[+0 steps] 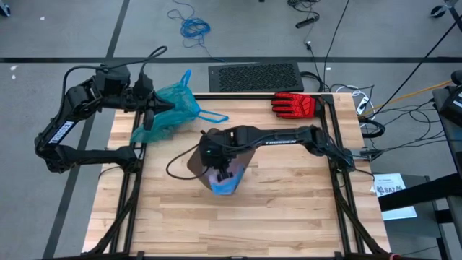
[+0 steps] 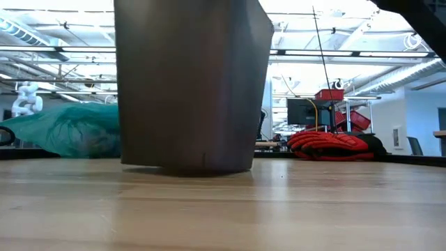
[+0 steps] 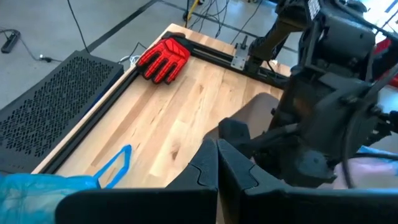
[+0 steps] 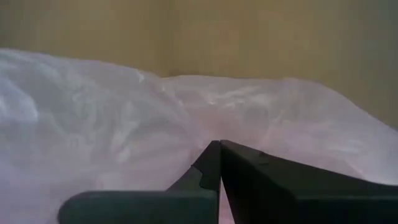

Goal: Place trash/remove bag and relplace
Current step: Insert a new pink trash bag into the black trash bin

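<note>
The teal bag (image 1: 172, 108) lies crumpled on the table's far left corner, with its blue drawstring loop (image 3: 115, 168) resting on the wood. My left gripper (image 1: 149, 110) hovers shut well above the bag. A dark bin (image 2: 188, 84) stands mid-table. A pale pink-lilac bag with a blue edge (image 1: 225, 185) is bunched at the bin's mouth. My right gripper (image 1: 225, 173) is shut and points steeply down into that mouth, amid the pink film (image 4: 124, 112). No loose trash shows. My left gripper has its fingers (image 3: 217, 174) shut on each other with no film showing between them. The teal bag (image 3: 37, 193) lies well below them; they do not touch it. My right gripper comes slanting down from above, its shut fingertips (image 4: 214, 155) against the pink bag's film (image 4: 205, 118) inside the bin. Whether any film is caught between them I cannot tell.
A red-and-black glove (image 1: 294, 105) lies at the table's far right corner. A black perforated panel (image 1: 256, 76) sits just beyond the far edge. Bare wood stretches along the near half of the table (image 1: 238, 224).
</note>
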Robot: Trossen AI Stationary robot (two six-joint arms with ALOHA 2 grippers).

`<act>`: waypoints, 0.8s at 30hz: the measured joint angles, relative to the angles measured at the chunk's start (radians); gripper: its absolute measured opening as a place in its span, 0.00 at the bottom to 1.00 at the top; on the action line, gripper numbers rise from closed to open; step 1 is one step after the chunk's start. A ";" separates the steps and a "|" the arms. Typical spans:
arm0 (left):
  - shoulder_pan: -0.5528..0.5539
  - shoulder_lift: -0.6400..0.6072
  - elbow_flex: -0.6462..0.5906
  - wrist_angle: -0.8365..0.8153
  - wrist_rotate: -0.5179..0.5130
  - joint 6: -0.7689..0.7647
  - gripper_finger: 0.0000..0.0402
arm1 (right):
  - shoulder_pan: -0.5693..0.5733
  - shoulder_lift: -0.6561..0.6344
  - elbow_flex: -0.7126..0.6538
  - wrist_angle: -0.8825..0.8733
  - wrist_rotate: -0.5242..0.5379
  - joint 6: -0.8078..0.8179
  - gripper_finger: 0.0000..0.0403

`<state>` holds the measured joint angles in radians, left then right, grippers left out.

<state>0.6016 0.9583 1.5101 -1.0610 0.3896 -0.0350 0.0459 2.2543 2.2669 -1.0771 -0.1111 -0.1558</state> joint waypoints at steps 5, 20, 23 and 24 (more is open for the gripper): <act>0.000 -0.012 0.000 -0.007 0.000 0.025 0.00 | 0.004 0.014 0.001 0.003 0.016 0.071 0.00; 0.000 -0.044 0.000 -0.022 -0.001 0.051 0.00 | -0.067 0.046 -0.001 -0.132 0.196 0.201 0.00; 0.000 -0.050 0.000 -0.023 -0.001 0.051 0.00 | -0.066 0.024 -0.001 -0.129 0.201 0.202 0.00; 0.000 -0.051 0.000 -0.022 -0.001 0.051 0.00 | -0.066 0.013 -0.001 -0.129 0.209 0.204 0.00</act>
<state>0.6014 0.9077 1.5101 -1.0832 0.3882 0.0158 -0.0204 2.2673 2.2662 -1.2062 0.0975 0.0480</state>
